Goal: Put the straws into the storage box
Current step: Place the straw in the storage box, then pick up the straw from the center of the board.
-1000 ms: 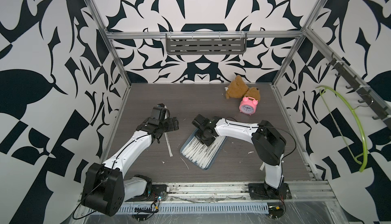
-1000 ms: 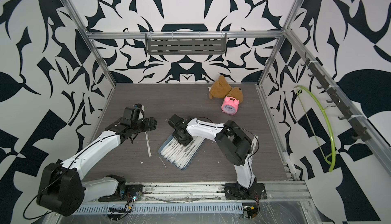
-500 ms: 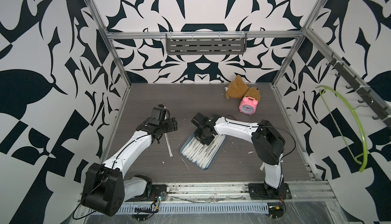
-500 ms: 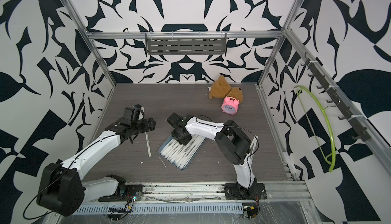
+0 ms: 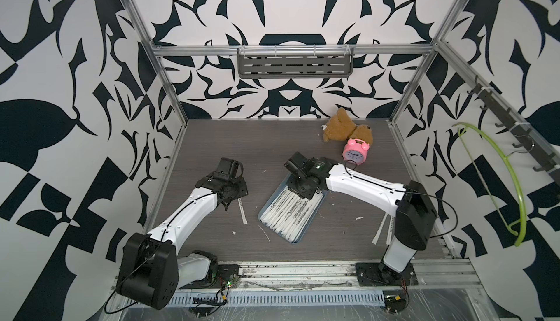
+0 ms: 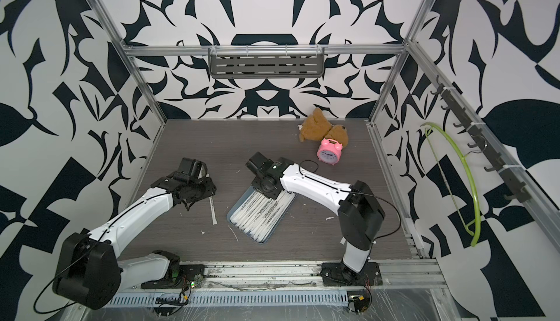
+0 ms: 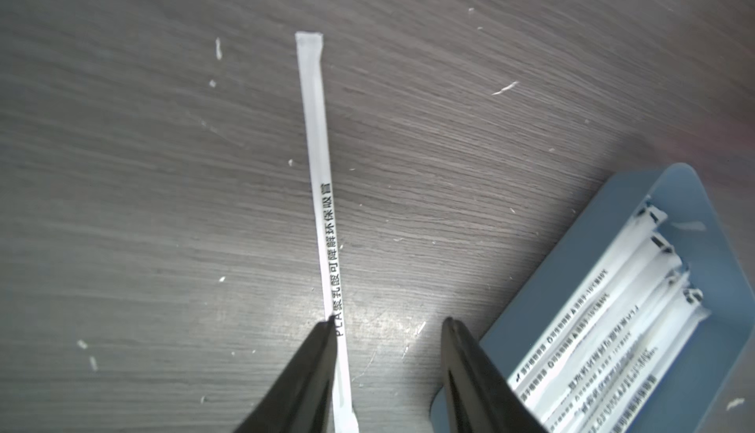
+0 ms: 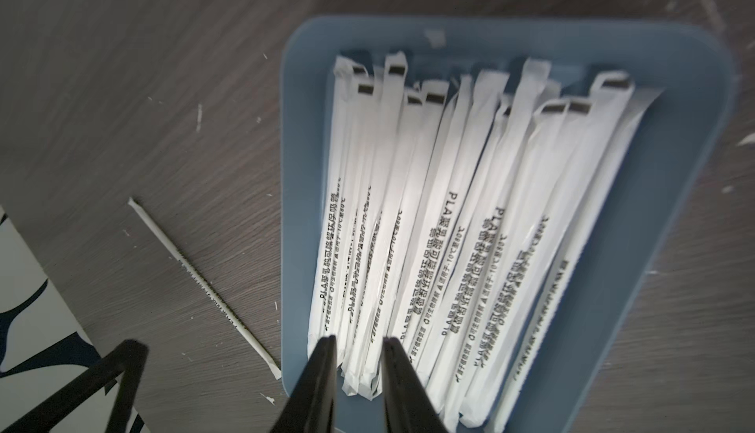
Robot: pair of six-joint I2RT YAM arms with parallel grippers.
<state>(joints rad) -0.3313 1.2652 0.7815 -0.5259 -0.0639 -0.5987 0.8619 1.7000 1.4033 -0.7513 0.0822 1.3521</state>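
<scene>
Left gripper [image 7: 390,324], on the left arm [image 5: 194,210] stretched low with its wrist bent down: jaws part open, one loose straw [image 7: 316,165] lying flat on the table [image 5: 257,143] between them, against one black finger [image 7: 302,378] and not clamped. Right gripper [image 8: 360,341], on the white right arm [image 5: 363,186] reaching in from 4 o'clock, hangs over the 12 o'clock end of the storage box [image 8: 302,165]. Its jaws are narrowly apart above the straws [image 8: 470,226], with nothing visibly gripped. The straws are flat white paper sleeves with small dark print, packed lengthwise in this shallow blue-grey plastic tray with rounded corners, set askew near mid-table. The loose straw lies apart at its 9 o'clock. The table is dark grey woodgrain strewn with white scraps [image 7: 218,49]. At 1 o'clock sit a brown plush bear [image 5: 336,125] and a pink alarm clock [image 5: 355,154]. At 12 o'clock a slotted grey shelf [image 5: 295,66] hangs on the black-and-white patterned wall [image 5: 91,62].
</scene>
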